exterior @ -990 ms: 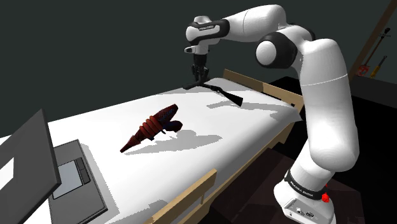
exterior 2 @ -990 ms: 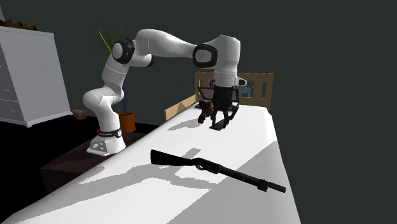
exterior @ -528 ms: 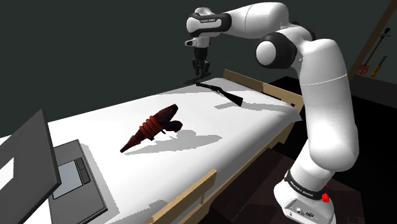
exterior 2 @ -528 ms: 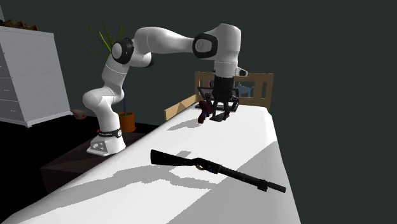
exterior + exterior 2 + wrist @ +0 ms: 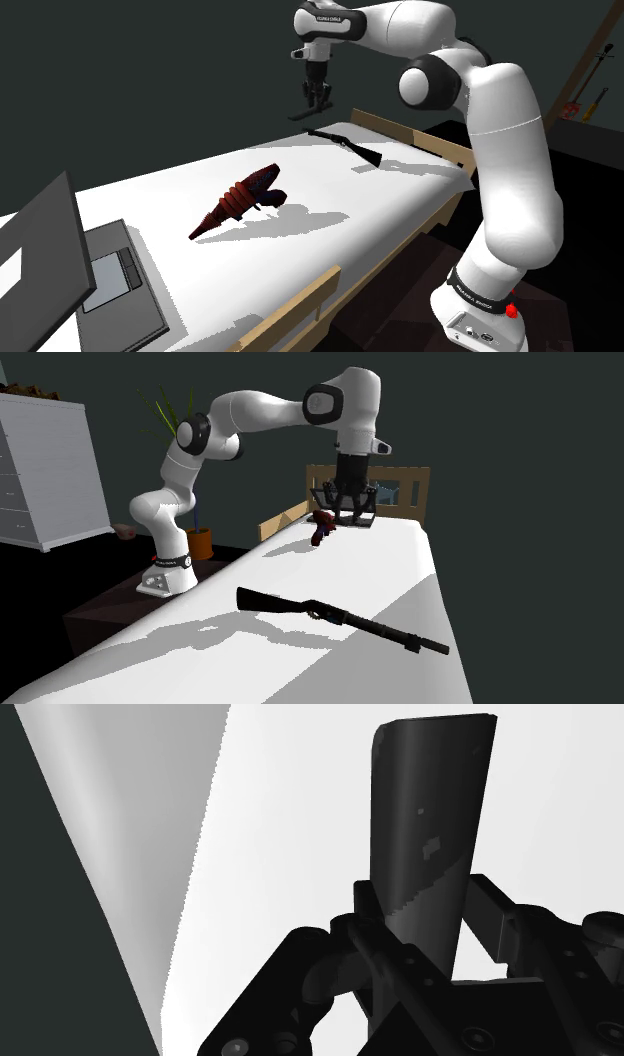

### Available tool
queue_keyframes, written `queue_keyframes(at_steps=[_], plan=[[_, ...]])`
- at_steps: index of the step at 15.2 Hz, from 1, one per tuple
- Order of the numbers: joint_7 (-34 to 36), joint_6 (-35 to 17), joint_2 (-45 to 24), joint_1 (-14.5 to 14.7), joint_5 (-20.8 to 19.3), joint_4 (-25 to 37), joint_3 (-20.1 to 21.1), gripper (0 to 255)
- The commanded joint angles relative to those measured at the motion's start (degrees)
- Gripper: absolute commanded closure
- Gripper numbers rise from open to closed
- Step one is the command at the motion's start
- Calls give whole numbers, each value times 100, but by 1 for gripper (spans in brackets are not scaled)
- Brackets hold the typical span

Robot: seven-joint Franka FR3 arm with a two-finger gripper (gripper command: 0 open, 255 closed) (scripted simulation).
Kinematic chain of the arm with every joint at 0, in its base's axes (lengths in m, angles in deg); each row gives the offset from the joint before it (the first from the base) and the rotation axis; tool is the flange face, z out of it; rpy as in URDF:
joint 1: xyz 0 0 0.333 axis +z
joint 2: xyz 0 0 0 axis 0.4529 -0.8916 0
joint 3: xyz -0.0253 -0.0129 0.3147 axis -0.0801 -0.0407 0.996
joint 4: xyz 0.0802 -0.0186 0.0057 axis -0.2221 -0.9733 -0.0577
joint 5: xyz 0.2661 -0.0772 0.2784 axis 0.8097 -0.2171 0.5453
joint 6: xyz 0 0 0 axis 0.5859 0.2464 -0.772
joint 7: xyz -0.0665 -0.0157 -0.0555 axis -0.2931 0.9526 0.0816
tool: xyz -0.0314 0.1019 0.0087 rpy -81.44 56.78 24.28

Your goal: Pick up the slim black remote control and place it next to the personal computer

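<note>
Tool [image 5: 316,100] clamped on slim black remote [image 5: 430,854], a flat smooth slab, apparently clear of white bed [image 5: 400,200]; rifle [image 5: 345,145] at 5 o'clock, shoulder view.

Arm [image 5: 510,150] arches high, fingers [image 5: 495,916] pointing down, pinching the remote [image 5: 430,834].

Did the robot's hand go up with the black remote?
Yes. The gripper, shut on the remote, has risen higher above the rifle lying on the white bed.

White rounded arm [image 5: 510,140], dark joints [image 5: 432,82], all-black gripper [image 5: 318,98], red button [image 5: 513,310] at its base
</note>
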Motion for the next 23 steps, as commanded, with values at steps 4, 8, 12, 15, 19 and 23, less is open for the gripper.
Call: queue_keyframes(at_steps=[4,8,12,15,19,23], plan=[[18,558,-226,-122,51,790,17,255],[52,1149,-598,-297,132,1765,57,255],[283,470,443,294,-86,35,-10,255],[600,99,1120,718,-260,-998,23,255],[1081,-221,1817,1173,-446,-1986,139,255],[1598,-431,2371,1549,-583,-2722,316,255]])
